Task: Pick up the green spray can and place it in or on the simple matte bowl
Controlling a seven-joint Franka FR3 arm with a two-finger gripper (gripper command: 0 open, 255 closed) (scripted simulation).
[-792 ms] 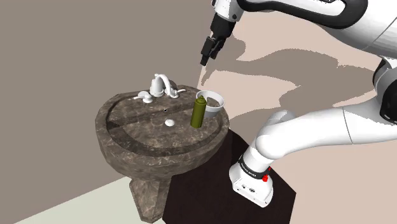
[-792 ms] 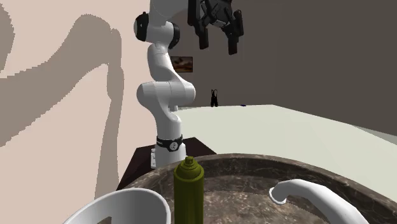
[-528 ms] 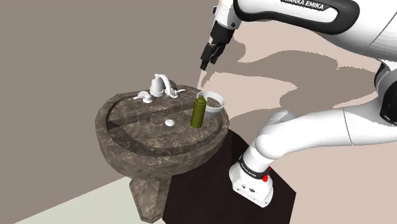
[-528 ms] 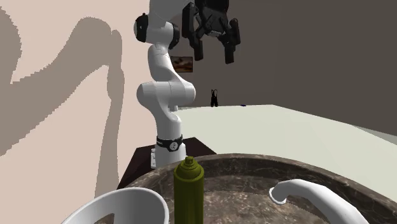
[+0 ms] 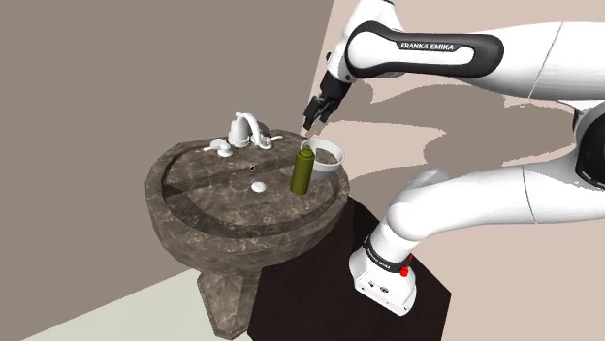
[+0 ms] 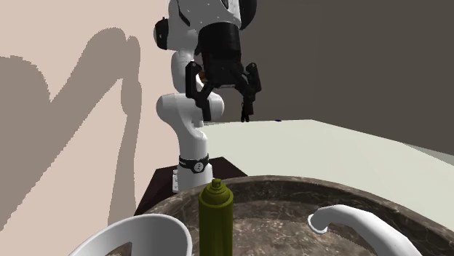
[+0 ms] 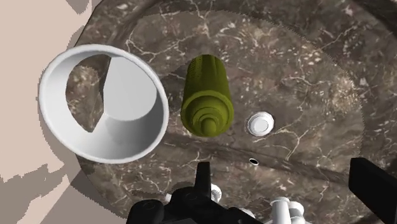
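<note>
The shoulder view looks down from beside the stand (image 5: 310,276) across the sink (image 5: 208,213) at moderate range. The second exterior view sits low at the sink rim, close behind the spray can (image 6: 216,218) and bowl (image 6: 138,236), facing the arm (image 6: 185,109). The wrist view looks steeply down on the same three items.

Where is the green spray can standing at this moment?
In the shoulder view, the green spray can stands upright at the right-hand side of the dark marbled sink, just left of the white bowl.
</note>
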